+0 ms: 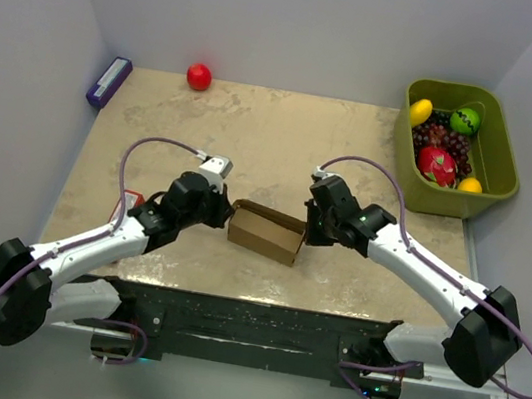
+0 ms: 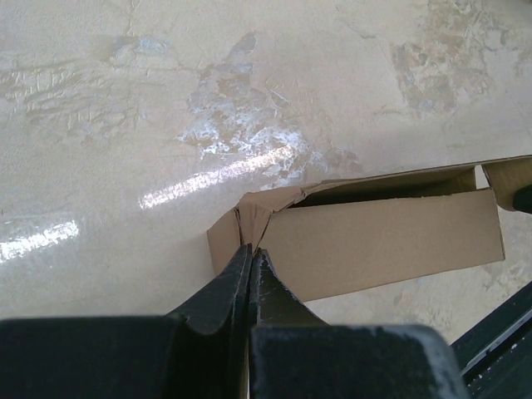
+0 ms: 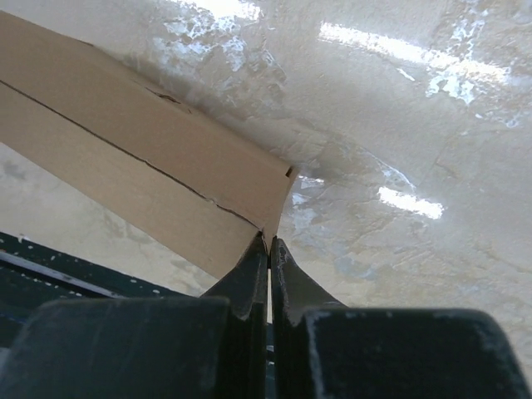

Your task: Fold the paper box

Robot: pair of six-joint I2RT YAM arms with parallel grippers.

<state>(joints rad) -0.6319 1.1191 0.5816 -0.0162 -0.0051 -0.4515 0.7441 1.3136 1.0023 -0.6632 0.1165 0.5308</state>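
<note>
The paper box (image 1: 266,232) is plain brown cardboard, a small long rectangular box, open on top, at the table's near middle between both arms. My left gripper (image 1: 226,216) is shut on the crumpled flap at the box's left end. In the left wrist view the fingertips (image 2: 251,248) pinch that flap, and the box (image 2: 382,241) stretches away to the right. My right gripper (image 1: 306,231) is shut on the box's right end. In the right wrist view it (image 3: 268,239) pinches the corner edge of the box (image 3: 125,158), whose side shows a seam line.
A green bin (image 1: 496,185) with fruit stands at the back right. A red ball (image 1: 198,75) and a small purple box (image 1: 108,81) lie at the back left. A flat red thing (image 1: 128,206) shows beside the left arm. The black mounting rail (image 1: 247,320) runs along the near edge.
</note>
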